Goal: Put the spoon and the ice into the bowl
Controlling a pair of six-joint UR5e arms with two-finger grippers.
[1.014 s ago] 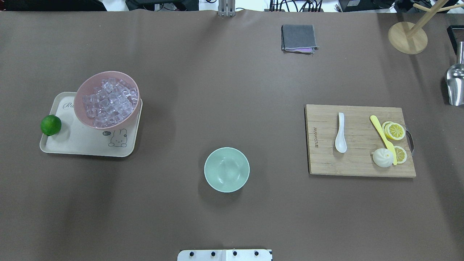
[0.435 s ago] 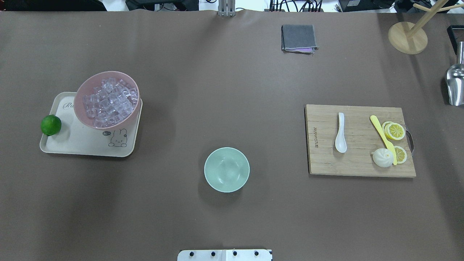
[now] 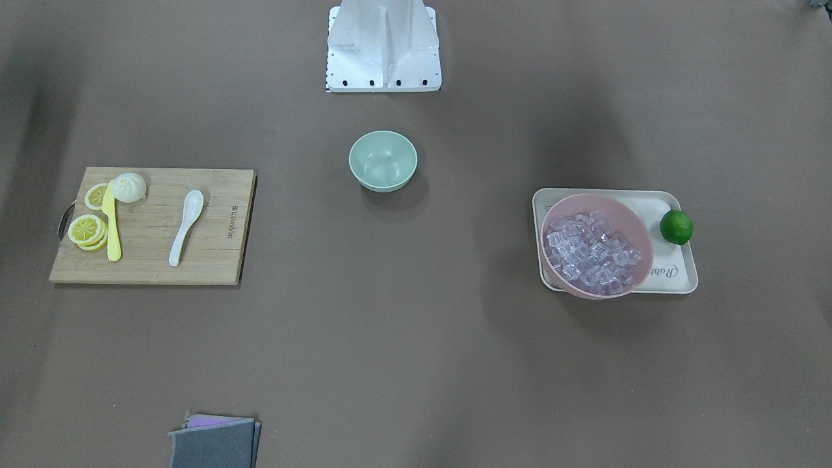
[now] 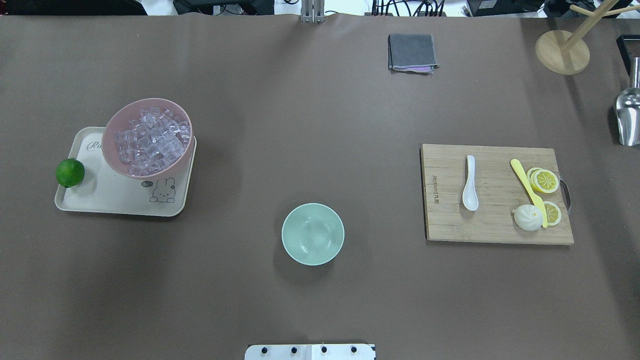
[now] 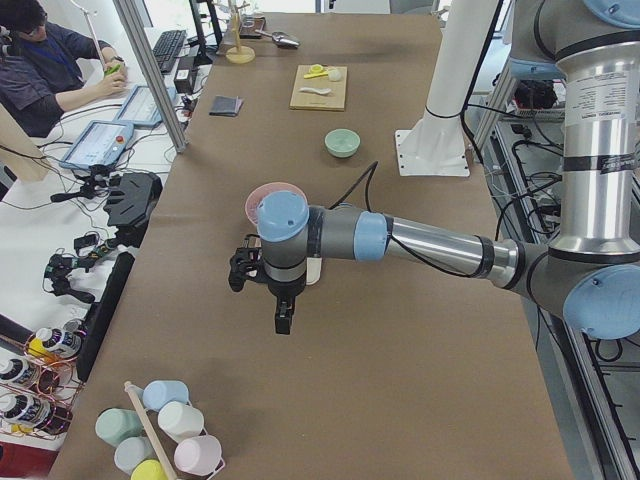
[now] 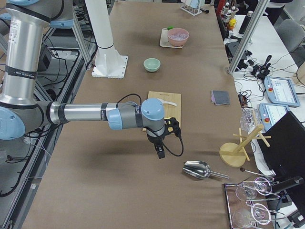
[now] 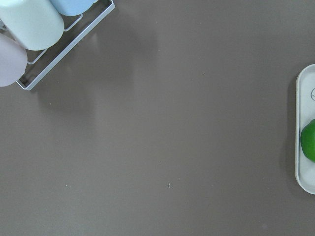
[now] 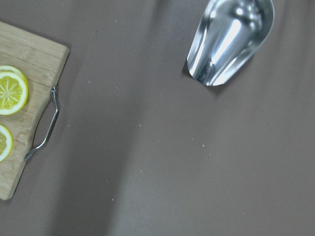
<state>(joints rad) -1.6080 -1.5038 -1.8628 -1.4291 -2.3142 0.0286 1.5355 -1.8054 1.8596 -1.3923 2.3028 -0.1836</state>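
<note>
The white spoon (image 4: pixel 470 185) lies on a wooden cutting board (image 4: pixel 495 225) at the right. The empty mint-green bowl (image 4: pixel 313 233) stands in the middle near the robot base. Clear ice cubes (image 4: pixel 150 142) fill a pink bowl (image 4: pixel 111 150) on a cream tray at the left. The left gripper (image 5: pixel 283 320) shows only in the exterior left view, over bare table beyond the tray. The right gripper (image 6: pixel 160 152) shows only in the exterior right view, past the board's outer end. I cannot tell whether either is open or shut.
A yellow knife (image 4: pixel 527 190), lemon slices (image 4: pixel 544 180) and a white bun (image 4: pixel 528 218) share the board. A lime (image 4: pixel 70 172) sits on the tray (image 4: pixel 100 202). A grey cloth (image 4: pixel 412 52), wooden stand (image 4: pixel 562 52) and metal scoop (image 4: pixel 629 117) lie at the far right; a cup rack (image 7: pixel 29 29) is at the far left.
</note>
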